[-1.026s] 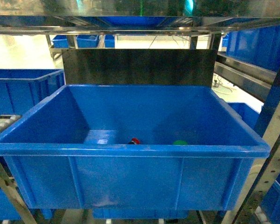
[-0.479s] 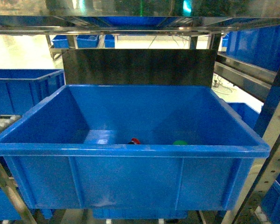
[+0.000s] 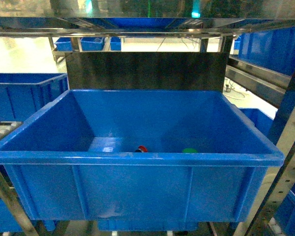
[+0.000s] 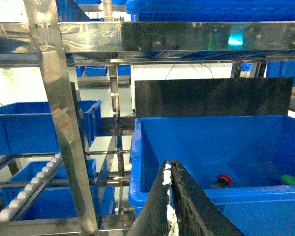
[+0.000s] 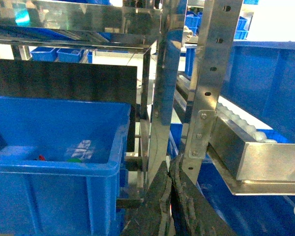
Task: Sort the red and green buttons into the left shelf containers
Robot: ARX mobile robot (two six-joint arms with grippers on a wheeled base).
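A large blue bin (image 3: pixel 137 158) fills the middle of the head view. On its floor lie the red button (image 3: pixel 142 148) and, to its right, the green button (image 3: pixel 189 150). Neither gripper shows in the head view. In the left wrist view my left gripper (image 4: pixel 170 167) is shut with nothing in it, in front of the bin's near left corner; the red button (image 4: pixel 224 179) and green button (image 4: pixel 290 180) lie beyond it. My right gripper (image 5: pixel 170 169) is shut and empty, right of the bin by a steel post (image 5: pixel 167 88). The left shelf containers (image 3: pixel 24 96) stand at the left.
Steel shelf uprights (image 4: pixel 64 128) stand between the middle bin and the left bins (image 4: pixel 39 125). A roller track (image 4: pixel 29 184) slopes below them. A steel shelf (image 3: pixel 147 22) runs overhead. More blue bins (image 5: pixel 265 83) and a bracket (image 5: pixel 255 157) sit on the right.
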